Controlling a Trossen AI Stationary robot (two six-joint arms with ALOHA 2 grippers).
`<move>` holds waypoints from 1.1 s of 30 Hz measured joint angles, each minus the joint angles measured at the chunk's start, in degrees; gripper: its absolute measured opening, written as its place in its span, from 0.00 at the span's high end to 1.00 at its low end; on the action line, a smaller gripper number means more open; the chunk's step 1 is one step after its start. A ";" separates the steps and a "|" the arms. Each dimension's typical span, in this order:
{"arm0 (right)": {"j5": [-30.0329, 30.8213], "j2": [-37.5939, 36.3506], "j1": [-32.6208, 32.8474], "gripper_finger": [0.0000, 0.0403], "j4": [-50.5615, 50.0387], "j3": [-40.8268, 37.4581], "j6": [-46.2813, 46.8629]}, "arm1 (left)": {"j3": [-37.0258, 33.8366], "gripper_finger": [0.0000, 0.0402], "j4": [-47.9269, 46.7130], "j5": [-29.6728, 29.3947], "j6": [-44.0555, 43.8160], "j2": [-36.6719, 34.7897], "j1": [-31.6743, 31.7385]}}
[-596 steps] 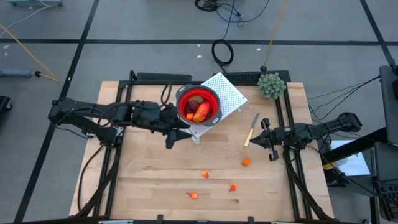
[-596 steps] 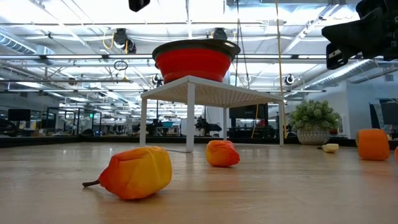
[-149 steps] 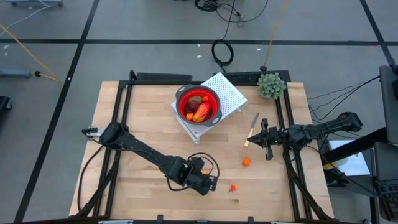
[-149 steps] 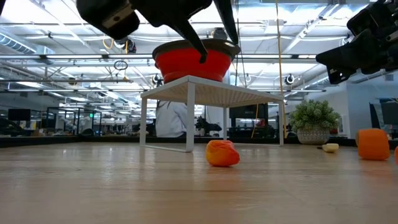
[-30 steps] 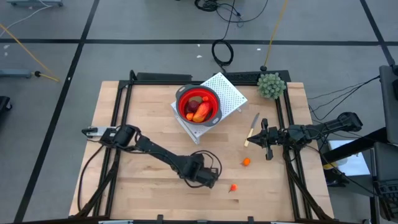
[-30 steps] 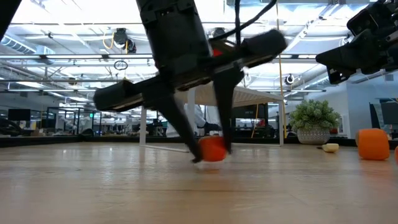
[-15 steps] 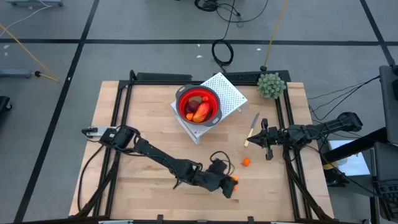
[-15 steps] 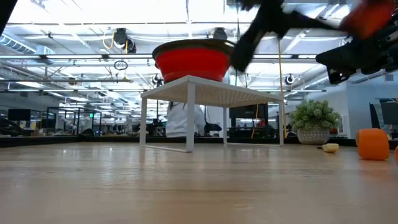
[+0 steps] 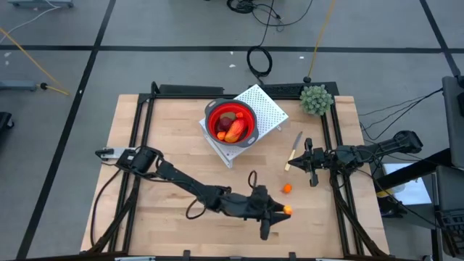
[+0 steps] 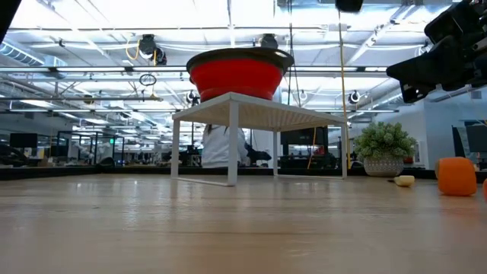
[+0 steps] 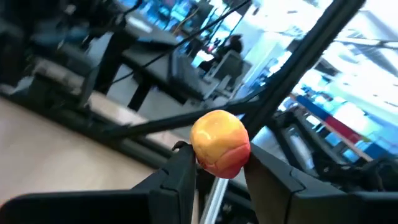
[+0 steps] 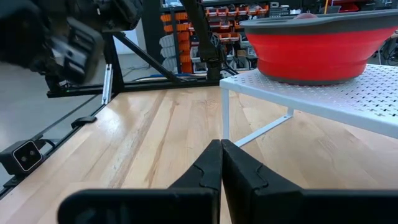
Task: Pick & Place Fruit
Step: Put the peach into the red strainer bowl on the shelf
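Carry step — left claw (image 9: 285,211) is clamped on a small orange fruit piece (image 11: 220,143), lifted off the counter (image 9: 167,152) near its front edge. Next: swing it over the red bowl (image 9: 231,121) on the white rack and release. Right claw (image 9: 313,164) sits clenched, empty — another orange piece (image 9: 287,188) lies nearby

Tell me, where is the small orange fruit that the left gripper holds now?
The orange fruit sits between the left gripper's fingers, above the table's near right part, close to another orange piece.
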 joint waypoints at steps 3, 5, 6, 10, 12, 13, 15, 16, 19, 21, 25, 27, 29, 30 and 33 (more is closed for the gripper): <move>0.00 0.00 0.00 1.00 0.00 -0.01 0.00 | 0.01 0.70 3.72 1.68 1.92 0.00 0.00; 0.00 0.00 0.01 1.00 0.00 -0.02 -0.01 | 0.00 0.70 6.82 2.88 3.30 0.00 0.00; -0.02 0.00 0.01 1.00 0.00 -0.02 -0.01 | 0.00 0.70 8.53 3.57 3.92 0.00 0.00; -0.02 0.00 0.01 1.00 0.00 0.00 -0.01 | 0.02 0.70 16.06 7.77 7.18 0.00 0.00; -0.02 0.00 0.01 1.00 0.00 0.00 -0.01 | 0.02 0.70 19.20 10.13 9.06 0.00 0.00; -0.02 0.02 0.01 1.00 0.00 -0.02 0.01 | 0.02 0.70 20.58 10.99 9.86 0.00 0.00; -0.02 0.00 0.01 1.00 0.00 0.00 0.00 | 0.02 0.70 22.88 12.53 11.58 0.00 0.00; -0.02 0.00 -0.01 1.00 0.00 0.00 -0.01 | 0.02 0.70 23.89 13.10 12.37 0.00 0.00; -0.02 0.00 0.01 1.00 0.00 0.00 0.01 | 0.02 0.70 26.19 14.28 14.90 0.00 0.00; -0.02 0.00 -0.01 1.00 0.00 0.00 -0.01 | 0.02 0.70 27.67 14.93 16.60 0.00 0.00; -0.02 0.00 0.01 1.00 0.00 0.00 0.00 | 0.04 0.70 31.36 17.21 19.85 0.00 0.00; -0.02 0.00 -0.01 1.00 0.00 0.00 -0.01 | 0.04 0.70 33.57 18.95 21.73 0.00 0.00; -0.02 0.00 -0.01 1.00 -0.07 -0.02 -0.01 | 0.04 0.70 35.69 20.32 23.27 0.00 0.00; -0.02 0.00 -0.01 1.00 -0.07 0.00 -0.01 | 0.04 0.70 36.38 20.52 24.00 0.00 0.00; -0.03 0.00 0.00 1.00 -0.45 -0.01 -0.01 | 0.04 0.70 38.31 20.59 26.08 0.00 0.00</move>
